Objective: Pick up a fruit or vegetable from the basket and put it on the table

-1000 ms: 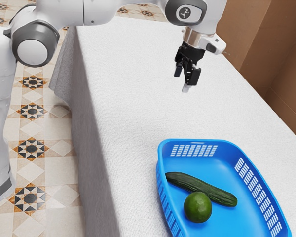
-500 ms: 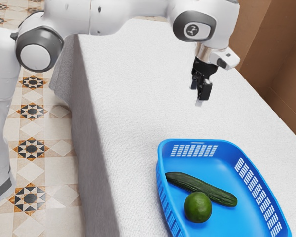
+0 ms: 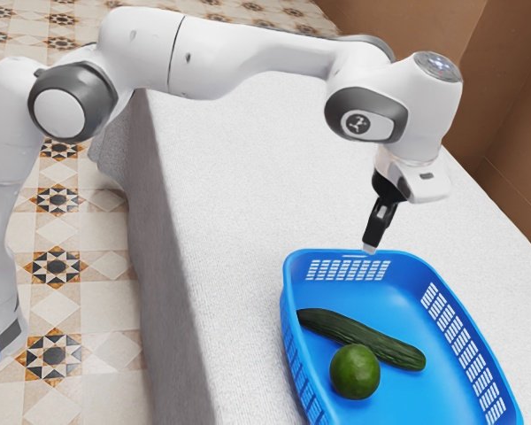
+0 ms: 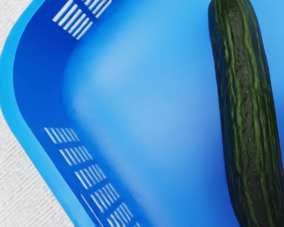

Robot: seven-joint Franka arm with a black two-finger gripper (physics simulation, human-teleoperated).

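The gripper point(image 3: 370, 247) has come down nearer the blue plastic basket point(image 3: 398, 305); I can't tell whether it's spread or pressed together. The cucumber point(image 3: 363, 338) and lime point(image 3: 355, 372) lie inside the basket, side by side.

Brown walls point(image 3: 504, 115) stand behind; patterned tiles with dark star motifs cover the floor point(image 3: 102, 305); pale cloth drapes the table point(image 3: 239, 204).

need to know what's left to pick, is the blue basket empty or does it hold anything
Not empty: the basket holds a cucumber and a round green fruit.
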